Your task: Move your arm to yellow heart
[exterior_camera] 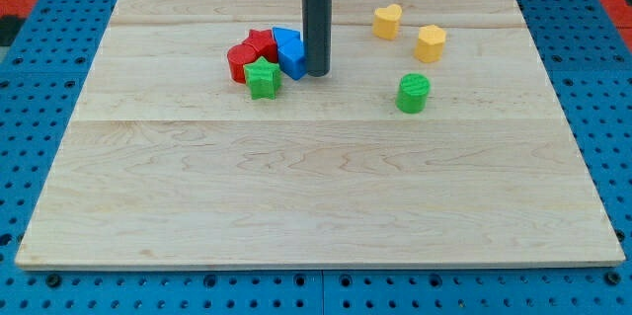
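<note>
The yellow heart (387, 21) sat near the view's top, right of centre, on the wooden board (316, 196), well apart from my tip (316, 73). You could see the rod standing upright with my tip down on the board, touching or just beside the right edge of the blue block (289, 52). It is a plain rod with no jaws, so it neither spread nor pinched anything. That blue block was bunched with a red star (261, 42), a red cylinder (241, 62) and a green star (263, 79) at the tip's left. To the right of the heart lay a yellow hexagon block (430, 42), and below that a green cylinder (413, 93). You would have found no writing, brand or label on any block or on the board.
</note>
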